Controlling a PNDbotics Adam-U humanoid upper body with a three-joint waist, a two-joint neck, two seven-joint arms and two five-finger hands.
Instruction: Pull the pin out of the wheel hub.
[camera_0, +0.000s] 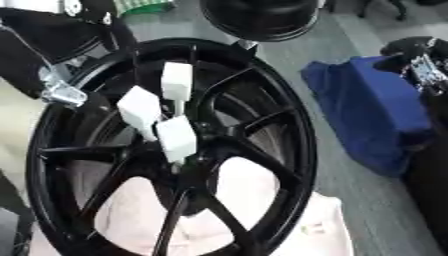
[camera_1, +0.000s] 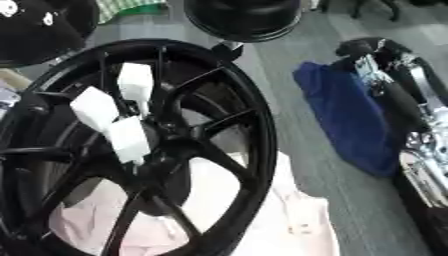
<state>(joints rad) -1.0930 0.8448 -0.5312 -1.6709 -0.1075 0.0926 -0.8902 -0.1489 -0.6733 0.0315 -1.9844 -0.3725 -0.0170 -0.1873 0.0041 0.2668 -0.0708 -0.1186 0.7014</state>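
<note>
While the black wheel (camera_0: 175, 150) stands tilted across most of the left eye view, three white block-headed pins sit grouped at its hub (camera_0: 188, 165). The uppermost pin (camera_0: 177, 82) rises above the hub on a pale stem, a second pin (camera_0: 138, 107) leans out up and to the left of the hub, and the third pin (camera_0: 177, 139) sits lowest, right against the hub's centre. The three blocks stand close together, the lower two nearly touching.

The robot's left arm (camera_0: 52, 60) comes in above and to the left of the hub, black with a silver bracket crossing the wheel's rim; its hand cannot be made out, so whether the fingers are spread or closed cannot be told. The right arm (camera_1: 394, 85) lies well to the right of the hub, clear of the wheel, and its hand's fingers cannot be told either.

Below the hub, a pale pink cloth (camera_0: 297, 225) lies under the wheel. To the right of the hub, a blue cloth (camera_0: 367, 110) lies on the grey floor. Above the hub, past the rim, stands a dark round object (camera_0: 262, 17).
</note>
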